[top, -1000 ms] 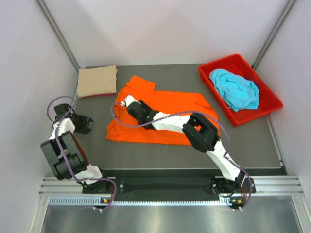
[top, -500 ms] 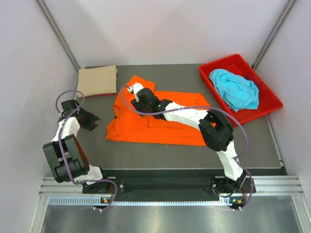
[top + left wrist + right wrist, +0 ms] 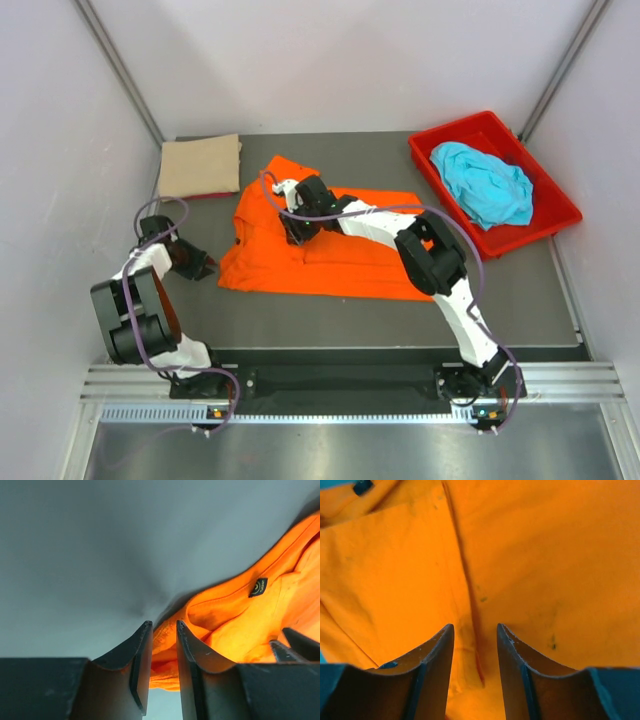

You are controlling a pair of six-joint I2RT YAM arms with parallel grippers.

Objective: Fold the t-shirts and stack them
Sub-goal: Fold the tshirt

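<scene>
Grey table [image 3: 300,322], white walls [image 3: 350,60]; orange shirt [image 3: 340,268] lies mid-table. Your right claw [image 3: 474,627] stands parted on it. Left claw [image 3: 162,623] at the shoulder, grip unclear.

surface: dark grey table [image 3: 300,315] | bin: red plastic bin [image 3: 484,132], far right corner, set askew

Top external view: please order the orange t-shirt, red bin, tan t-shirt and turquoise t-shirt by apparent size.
1. orange t-shirt
2. red bin
3. turquoise t-shirt
4. tan t-shirt
</scene>
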